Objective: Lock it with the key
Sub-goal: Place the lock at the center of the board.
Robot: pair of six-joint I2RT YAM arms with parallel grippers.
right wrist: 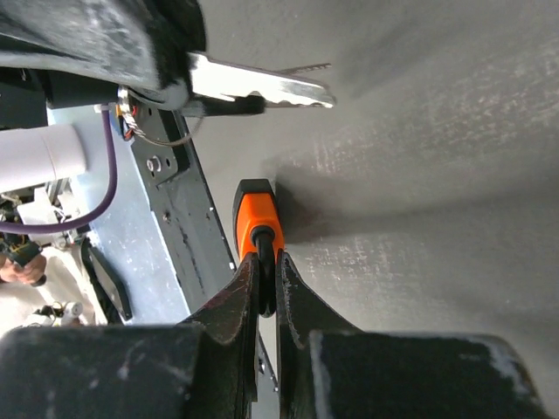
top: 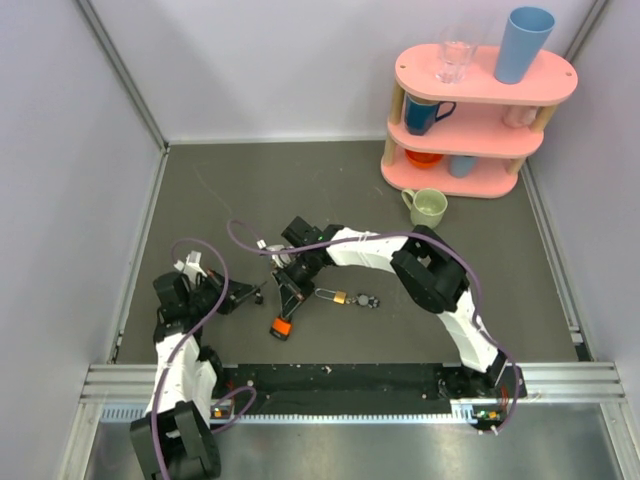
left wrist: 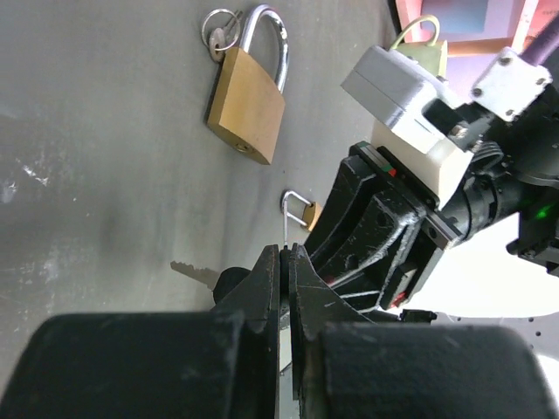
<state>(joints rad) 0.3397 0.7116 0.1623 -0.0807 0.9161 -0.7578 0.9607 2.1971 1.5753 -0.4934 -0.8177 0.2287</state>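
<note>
Found the key (right wrist: 262, 85) held off the table (right wrist: 437, 227) in the left gripper (left wrist: 286, 255), jaws pressed together on it. Saw only the toothed blade; bow buried behind the black fingers, ring (right wrist: 155, 137) partly hidden too. Found the right gripper (right wrist: 265, 269) clamped tight on the orange-and-black padlock (right wrist: 256, 209), near the blade but apart from it. Could not make out keyhole or shackle. Noted a large brass padlock (left wrist: 247, 98) lying flat beyond, and a small brass padlock (left wrist: 307, 213) half hidden behind the right arm.
</note>
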